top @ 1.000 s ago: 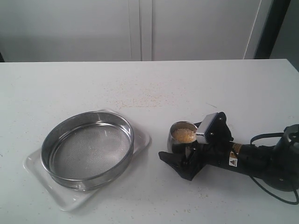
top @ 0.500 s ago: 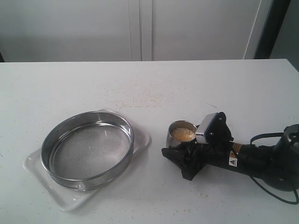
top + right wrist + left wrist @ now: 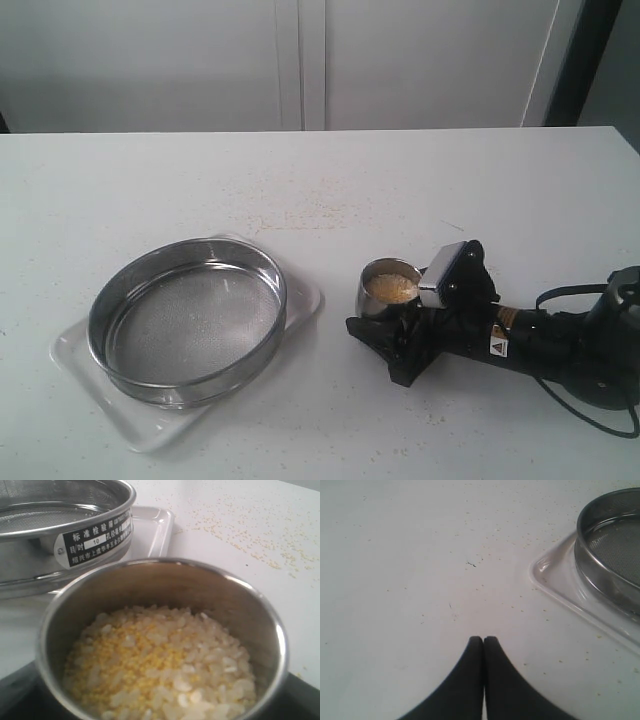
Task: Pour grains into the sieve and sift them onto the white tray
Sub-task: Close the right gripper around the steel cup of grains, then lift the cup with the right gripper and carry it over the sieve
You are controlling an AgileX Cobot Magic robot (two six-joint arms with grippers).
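Note:
The sieve (image 3: 188, 318) rests on the white tray (image 3: 304, 301) at the table's front left, and its mesh holds nothing. To its right a small steel cup (image 3: 378, 303) stands upright, filled with the grains (image 3: 392, 287). My right gripper (image 3: 386, 318) is shut on the cup from the right. In the right wrist view the grains (image 3: 160, 665) fill the cup (image 3: 165, 566), with the sieve (image 3: 65, 510) and tray (image 3: 152, 527) beyond. My left gripper (image 3: 483, 640) is shut on nothing, over bare table beside the tray (image 3: 560, 582) and sieve (image 3: 607, 540). The exterior view does not show the left gripper.
Loose grains (image 3: 305, 215) lie scattered on the white table behind the cup and sieve, also seen as spilled grains (image 3: 250, 535) in the right wrist view. A black cable (image 3: 590, 415) trails off the right arm near the table's right front.
The right gripper's near finger drew in a little toward the cup a second ago. Nothing has moved in the last half second.

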